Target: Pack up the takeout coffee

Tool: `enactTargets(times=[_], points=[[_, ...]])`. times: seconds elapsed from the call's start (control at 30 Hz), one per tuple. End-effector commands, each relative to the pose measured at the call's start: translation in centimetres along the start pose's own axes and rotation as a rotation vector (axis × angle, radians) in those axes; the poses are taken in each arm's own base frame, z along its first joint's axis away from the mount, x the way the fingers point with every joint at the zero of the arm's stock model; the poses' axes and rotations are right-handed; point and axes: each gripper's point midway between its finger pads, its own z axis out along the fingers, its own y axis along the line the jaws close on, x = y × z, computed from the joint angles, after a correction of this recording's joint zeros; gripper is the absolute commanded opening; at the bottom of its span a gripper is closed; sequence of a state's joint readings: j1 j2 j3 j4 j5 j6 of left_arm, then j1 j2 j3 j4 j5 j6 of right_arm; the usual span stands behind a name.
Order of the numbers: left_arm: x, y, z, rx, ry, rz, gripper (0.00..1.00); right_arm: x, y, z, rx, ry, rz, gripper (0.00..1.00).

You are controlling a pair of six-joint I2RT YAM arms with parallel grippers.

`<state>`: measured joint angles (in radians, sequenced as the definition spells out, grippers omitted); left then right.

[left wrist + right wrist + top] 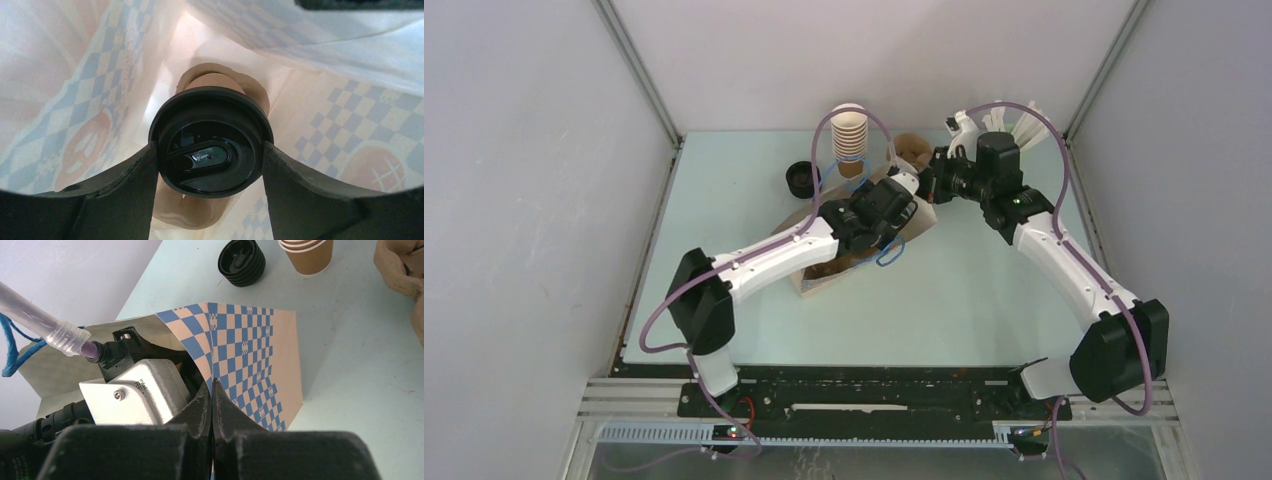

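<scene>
White walls enclose a pale green table (984, 300) on three sides. At the centre of the overhead view lies a paper bag printed with a blue-and-tan check pattern (250, 355). The left arm (764, 255) crosses from the lower left of that view. Its wrist end goes into the bag mouth, and its housing fills the opening in the right wrist view.

Left gripper (210, 150): inside the bag. Its two dark fingers (125, 190) stand wide apart and press against opposite sides of the takeout coffee (210, 125). This is a small tapered brown kraft paper cup capped with a round black plastic lid. The cup is gripped at the lid rim, with bag paper on all sides.

Right gripper (212, 390): jaws fully closed, pinching the edge of the bag mouth between them.

Beyond the bag, toward the top of the overhead view, three items sit on the table:
- a stack of black ribbed lids (802, 178), on the left
- a stack of brown kraft cups (849, 135), just right of the lids
- a brown moulded-pulp tray (912, 150), further right

White straws (1014, 120) stand near the top right corner.
</scene>
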<state>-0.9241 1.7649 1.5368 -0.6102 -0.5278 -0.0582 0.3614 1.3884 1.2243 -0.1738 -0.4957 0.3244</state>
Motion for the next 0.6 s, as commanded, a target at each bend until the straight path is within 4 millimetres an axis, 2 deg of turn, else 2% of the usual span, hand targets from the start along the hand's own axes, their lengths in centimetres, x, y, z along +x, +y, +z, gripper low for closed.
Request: enactTargets(times=[0.0,0.3,0.57], points=[[3.1,-1.9,2.0,0.071,0.104,0.073,0.34,-2.3,6.0,-0.9,-0.223,-0.06,-0.045,0.0],[4.1,-2.6,2.8,0.129,0.137,0.068,0.34,-0.3,3.0,-0.5,-0.027,0.035,0.072,0.0],[5.1,-2.0,3.8,0.141,0.177,0.077,0.34,-1.3,1.9,1.2,0.076,0.088,0.101,0.05]])
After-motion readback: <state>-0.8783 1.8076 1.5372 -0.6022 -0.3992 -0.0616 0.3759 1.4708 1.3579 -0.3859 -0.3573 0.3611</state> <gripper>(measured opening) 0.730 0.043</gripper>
